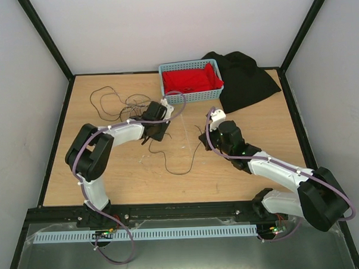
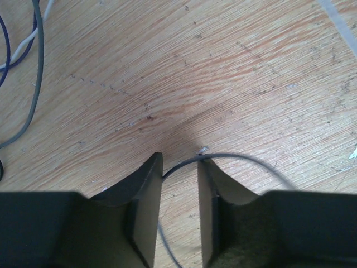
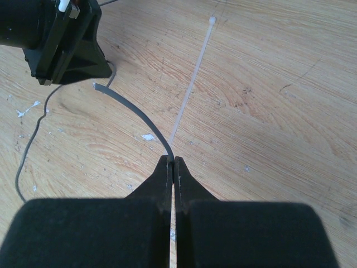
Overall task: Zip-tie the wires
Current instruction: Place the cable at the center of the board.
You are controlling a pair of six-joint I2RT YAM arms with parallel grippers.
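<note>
Dark wires (image 1: pixel 129 104) sprawl loose on the table (image 1: pixel 267 141), so we judge we are gathering: our left gripper (image 2: pixel 179 162) straddles one strand half-open and must close, while our right gripper (image 3: pixel 173 159) pinches a grey wire (image 3: pixel 135 110) near the zip tie (image 3: pixel 192 78).

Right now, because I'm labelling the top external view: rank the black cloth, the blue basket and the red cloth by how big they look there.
1. black cloth
2. blue basket
3. red cloth, lying inside the blue basket
</note>
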